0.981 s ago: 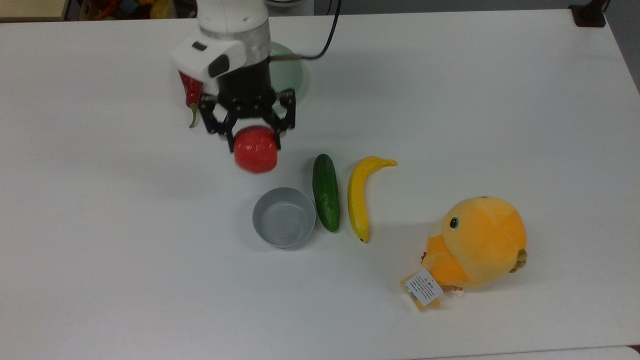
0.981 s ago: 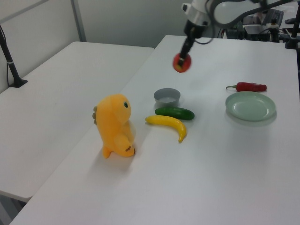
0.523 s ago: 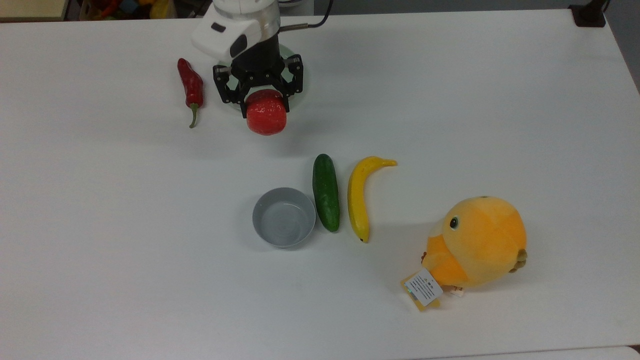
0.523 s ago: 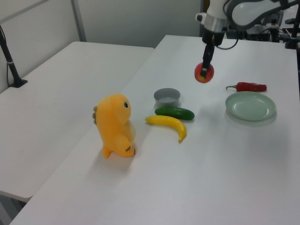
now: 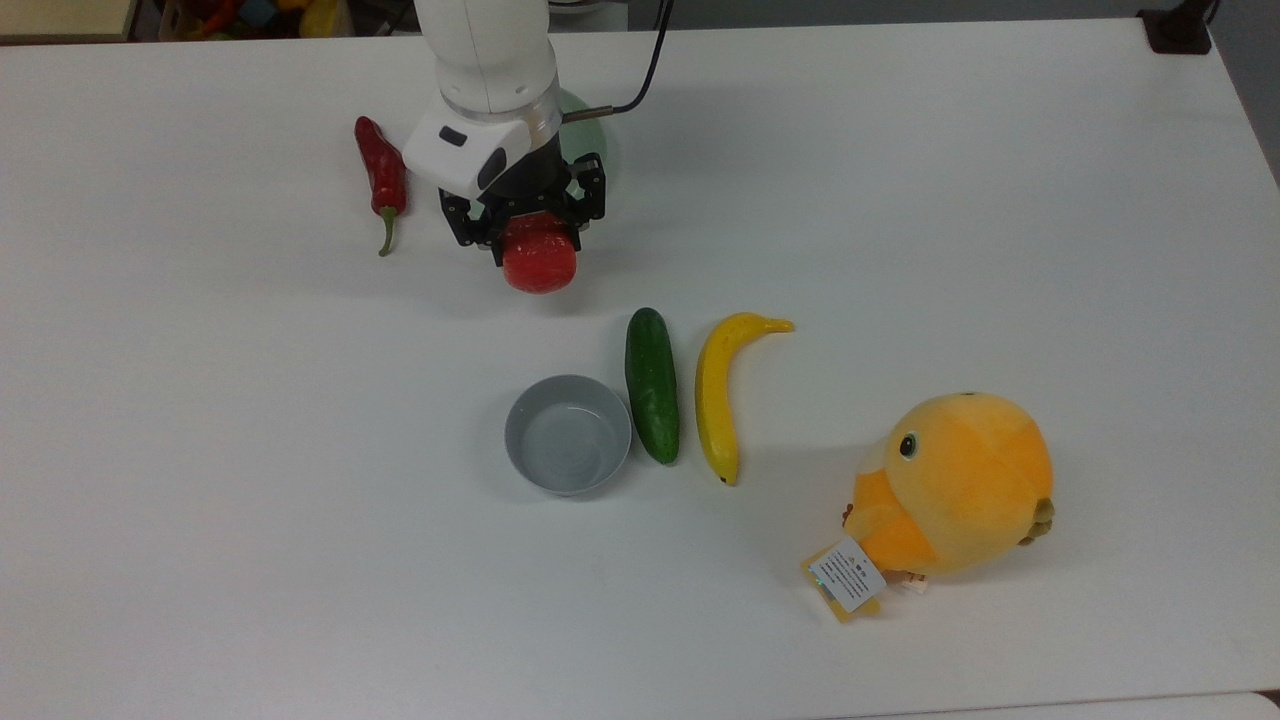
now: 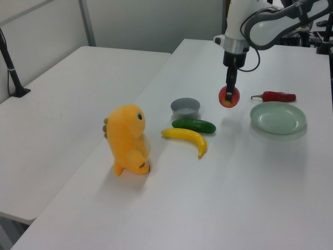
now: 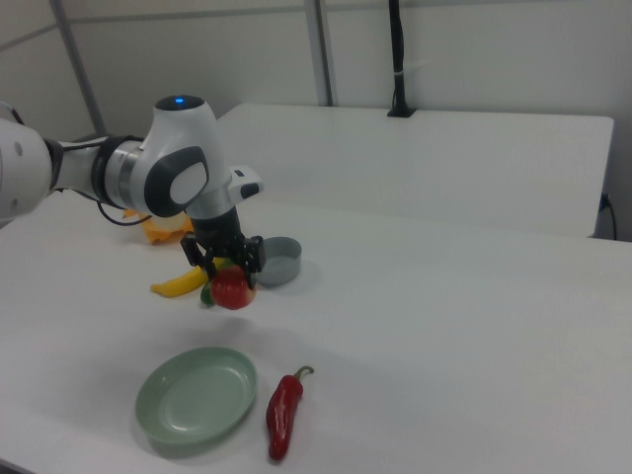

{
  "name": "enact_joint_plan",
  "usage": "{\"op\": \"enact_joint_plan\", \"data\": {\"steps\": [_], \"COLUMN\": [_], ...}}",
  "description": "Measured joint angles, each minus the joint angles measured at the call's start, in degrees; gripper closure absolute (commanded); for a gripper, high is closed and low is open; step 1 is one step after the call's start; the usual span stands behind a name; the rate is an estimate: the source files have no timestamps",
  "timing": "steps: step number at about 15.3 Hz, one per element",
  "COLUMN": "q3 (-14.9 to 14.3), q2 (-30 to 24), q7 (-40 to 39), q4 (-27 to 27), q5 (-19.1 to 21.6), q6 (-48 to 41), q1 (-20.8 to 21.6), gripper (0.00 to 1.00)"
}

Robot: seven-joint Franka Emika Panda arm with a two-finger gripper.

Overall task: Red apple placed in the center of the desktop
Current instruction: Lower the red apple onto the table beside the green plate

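Note:
The glossy red apple (image 5: pixel 539 265) hangs low over the white desktop (image 5: pixel 900 200), held from above by my gripper (image 5: pixel 533 240), which is shut on it. In the left view the red apple (image 6: pixel 229 97) sits under the black fingers, between the grey bowl and the green plate. In the right view the red apple (image 7: pixel 233 288) is just above the desktop (image 7: pixel 444 326), with my gripper (image 7: pixel 229 265) clamped around its top. The apple's upper part is hidden by the fingers.
A red chili pepper (image 5: pixel 381 178) lies at the top view's left of the arm. The pale green plate (image 6: pixel 277 117) is partly under the arm in the top view. A grey bowl (image 5: pixel 567 434), cucumber (image 5: pixel 652 383), banana (image 5: pixel 718 392) and orange plush toy (image 5: pixel 950 487) lie nearer the front.
The arm carried the apple away from the grey bowl toward the green plate, then lowered it closer to the desktop. The grip stayed shut throughout.

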Motion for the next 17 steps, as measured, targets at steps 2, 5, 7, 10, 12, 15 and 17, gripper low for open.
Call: {"op": "enact_joint_plan", "data": {"steps": [2,5,7,10,12,15,17], "q3": [0.00,0.04,0.03,0.03,0.03,0.03,0.03], "q2": [1.16,2.51,2.96,3.12,3.11,3.11,3.10], "q7": [-0.45,-0.70,-0.70,-0.71,-0.74,-0.74,-0.74], "q4": [-0.04,-0.66,-1.32,-1.39,-1.39,-1.36,-1.26], "q5": [-0.26,-1.36,-2.06,-2.16,-2.17,-2.17,-2.17], "q6": [0.00,0.00,0.00,0.00,0.00,0.00,0.00], "q1": [0.20,1.04,1.25,1.18,1.19,1.18,1.18], "gripper": [0.64,0.60,0.07,0.00,0.00,0.00,0.00]}}
